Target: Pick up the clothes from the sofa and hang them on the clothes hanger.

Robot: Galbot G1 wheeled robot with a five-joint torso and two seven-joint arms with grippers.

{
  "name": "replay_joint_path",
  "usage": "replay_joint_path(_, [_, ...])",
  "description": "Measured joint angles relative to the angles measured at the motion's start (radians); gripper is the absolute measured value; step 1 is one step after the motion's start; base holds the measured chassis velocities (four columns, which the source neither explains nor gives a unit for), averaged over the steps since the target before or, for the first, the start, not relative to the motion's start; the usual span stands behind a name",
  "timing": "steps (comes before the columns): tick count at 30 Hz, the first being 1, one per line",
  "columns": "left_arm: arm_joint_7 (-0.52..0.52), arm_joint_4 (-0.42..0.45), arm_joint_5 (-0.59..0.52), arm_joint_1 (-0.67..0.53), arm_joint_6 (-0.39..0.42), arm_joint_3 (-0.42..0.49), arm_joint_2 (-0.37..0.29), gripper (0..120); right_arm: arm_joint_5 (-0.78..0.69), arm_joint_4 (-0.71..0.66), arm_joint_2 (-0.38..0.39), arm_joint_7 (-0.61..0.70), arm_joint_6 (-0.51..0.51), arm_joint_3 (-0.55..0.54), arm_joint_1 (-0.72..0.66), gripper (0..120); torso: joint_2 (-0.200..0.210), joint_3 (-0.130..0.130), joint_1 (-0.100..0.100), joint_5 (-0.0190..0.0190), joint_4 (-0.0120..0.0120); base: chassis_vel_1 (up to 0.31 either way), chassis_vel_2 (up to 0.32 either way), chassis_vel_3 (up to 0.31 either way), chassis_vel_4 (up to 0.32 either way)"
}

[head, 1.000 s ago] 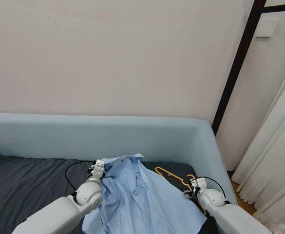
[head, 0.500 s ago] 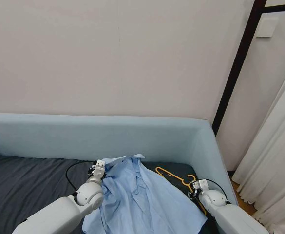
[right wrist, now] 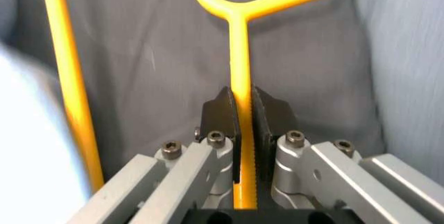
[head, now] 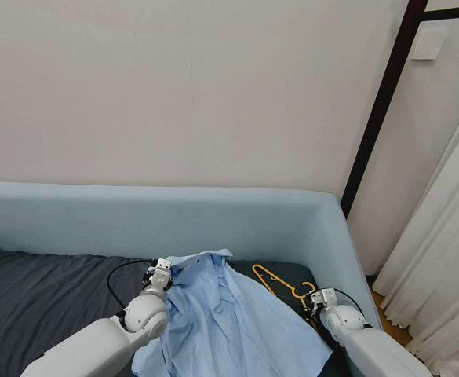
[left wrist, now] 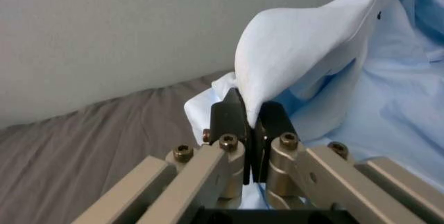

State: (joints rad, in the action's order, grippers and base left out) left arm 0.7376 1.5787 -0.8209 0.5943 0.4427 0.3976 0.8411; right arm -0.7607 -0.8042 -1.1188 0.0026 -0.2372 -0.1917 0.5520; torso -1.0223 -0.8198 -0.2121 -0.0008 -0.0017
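Blue shirt [head: 229,322] lies rumpled — orange hanger [right wrist: 239,52] beside.

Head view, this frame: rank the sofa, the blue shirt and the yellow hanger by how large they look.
1. sofa, spanning most of the width.
2. blue shirt, pinched by the left gripper.
3. yellow hanger, gripped by the right gripper; part of it may lie under the shirt, so its full size is unsure.

So the shirt [head: 229,322] is spread on the sofa [head: 174,216] seat, over toward my right end, with its collar nearest the backrest. The hanger [head: 280,281] lies just right of it, up against the shirt's edge, by the armrest. My left gripper [head: 160,271] is pinched on the shirt's left collar edge. My right gripper [head: 314,298] is clamped on the hanger's neck, on the side closest to me.
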Motion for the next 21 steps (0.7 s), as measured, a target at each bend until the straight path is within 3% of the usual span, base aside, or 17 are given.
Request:
replay_joint_path(4, [0.000, 0.004, 0.003, 0.012, 0.000, -0.005, -0.002, 0, 0.002, 0.015, -0.015, -0.002, 0.179, -0.012, -0.032, 5, 0.000, 0.000, 0.000, 0.0000, 0.0011, 0.000, 0.000, 0.000, 0.000])
replay_joint_path(11, [0.000, 0.006, 0.003, 0.013, 0.000, -0.012, -0.004, 0, 0.093, -0.114, 0.017, 0.049, 0.230, -0.035, -0.032, 5, 0.000, 0.000, 0.000, -0.0002, 0.0003, 0.000, 0.000, 0.000, 0.000])
replay_joint_path(16, [0.000, 0.011, -0.002, 0.010, 0.000, -0.020, -0.008, 0, 0.227, -0.260, 0.045, 0.144, 0.253, -0.032, 0.014, 5, 0.000, 0.000, 0.000, 0.0000, 0.0006, 0.000, 0.000, 0.000, 0.000])
replay_joint_path(21, [0.004, 0.011, -0.040, 0.003, 0.003, -0.037, -0.008, 0, 0.553, -0.385, 0.081, 0.286, 0.315, -0.003, 0.125, 5, 0.000, 0.000, 0.000, 0.0000, 0.0003, 0.000, 0.000, 0.000, 0.000])
